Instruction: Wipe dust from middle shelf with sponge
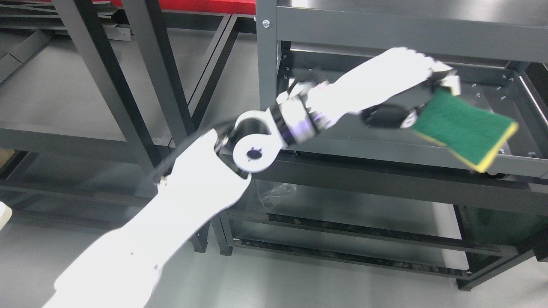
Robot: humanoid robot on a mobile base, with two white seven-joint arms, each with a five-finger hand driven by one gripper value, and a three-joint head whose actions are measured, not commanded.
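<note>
Single view only, head camera. Looked down and forward from above, tilted toward dark metal shelf unit (385, 162) at right. Stood close: left arm (180, 201) entered from lower left and crossed frame diagonally, overexposed white. Left hand (402, 81) with sponge (464, 128) sat upper right, slightly blurred. Middle shelf (488, 92) seen from above, lower tiers below it. Second rack (141, 85) filled upper left; grey floor (299, 282) along bottom. No second view to share scene.

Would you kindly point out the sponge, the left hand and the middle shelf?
sponge (464, 128), head view, green scouring face.
left hand (396, 79), head view, white back of the hand.
middle shelf (488, 87), head view, bare tray floor.
</note>
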